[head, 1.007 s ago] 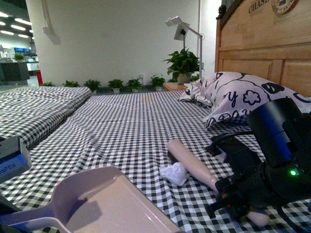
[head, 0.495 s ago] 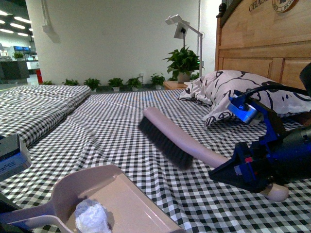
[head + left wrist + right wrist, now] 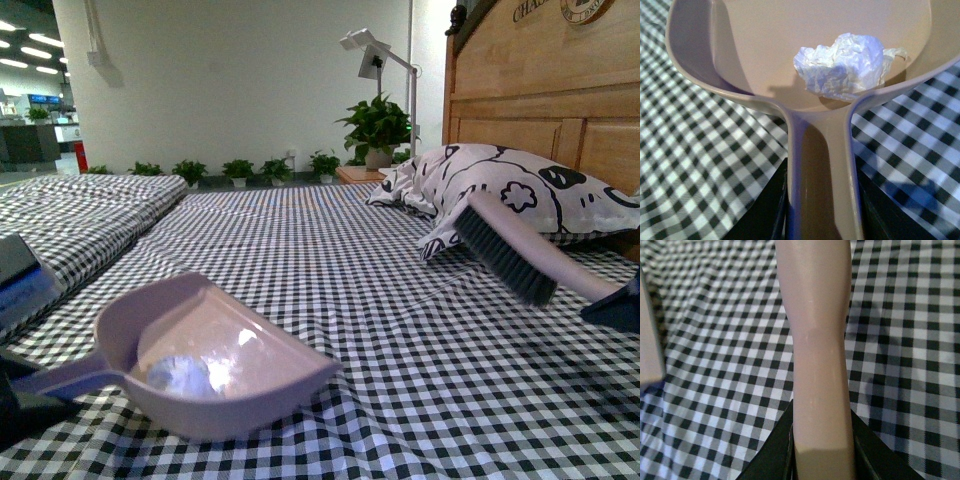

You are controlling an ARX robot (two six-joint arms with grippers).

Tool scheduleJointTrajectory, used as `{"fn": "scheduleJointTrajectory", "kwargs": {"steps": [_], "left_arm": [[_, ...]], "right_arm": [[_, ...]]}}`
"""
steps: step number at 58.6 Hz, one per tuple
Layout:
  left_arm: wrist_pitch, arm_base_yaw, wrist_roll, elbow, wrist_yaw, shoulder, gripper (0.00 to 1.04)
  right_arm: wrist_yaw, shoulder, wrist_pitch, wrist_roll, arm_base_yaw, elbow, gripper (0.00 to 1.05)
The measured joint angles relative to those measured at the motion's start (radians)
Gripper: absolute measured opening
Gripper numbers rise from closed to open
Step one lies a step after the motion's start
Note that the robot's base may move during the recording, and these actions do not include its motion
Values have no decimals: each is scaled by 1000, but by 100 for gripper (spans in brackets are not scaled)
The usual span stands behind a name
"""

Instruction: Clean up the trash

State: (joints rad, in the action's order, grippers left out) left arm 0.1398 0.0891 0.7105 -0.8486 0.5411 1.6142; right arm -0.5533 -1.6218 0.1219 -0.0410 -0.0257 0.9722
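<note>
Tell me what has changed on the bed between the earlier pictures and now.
The paper wad, first lying on the checked sheet, was swept into the dustpan, which the left gripper then tilted up. The right gripper lifted the brush away toward the pillow. Both grips stayed shut; the pillow did not move.

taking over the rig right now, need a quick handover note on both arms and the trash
Left end effector: shut on the dustpan handle, pan lifted and tilted above the checkered bedspread.
Right end effector: shut on the brush handle, brush raised near the pillow, bristles off the bed.
Trash: crumpled white wad lying inside the dustpan, near the handle end.
Done: trash is in the pan; no other trash visible on the bed.
Left: carry the pan level to a bin (none in view), empty it, set both tools down.
</note>
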Motion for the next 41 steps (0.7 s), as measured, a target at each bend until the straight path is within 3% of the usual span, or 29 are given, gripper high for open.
{"fn": "scheduleJointTrajectory", "kwargs": {"steps": [13, 24, 32, 41], "left_arm": [[162, 5, -184, 37, -106, -50, 28], [313, -22, -308, 103, -319, -151, 28], [318, -75, -383, 175, -399, -289, 28], [279, -130, -438, 224, -422, -448, 28]], "right_arm": [[-170, 197, -52, 33, -131, -70, 20], [-348, 374, -48, 153, -269, -101, 20], [-461, 510, -6, 264, -356, -141, 20], [-545, 635, 76, 413, -417, -192, 20]]}}
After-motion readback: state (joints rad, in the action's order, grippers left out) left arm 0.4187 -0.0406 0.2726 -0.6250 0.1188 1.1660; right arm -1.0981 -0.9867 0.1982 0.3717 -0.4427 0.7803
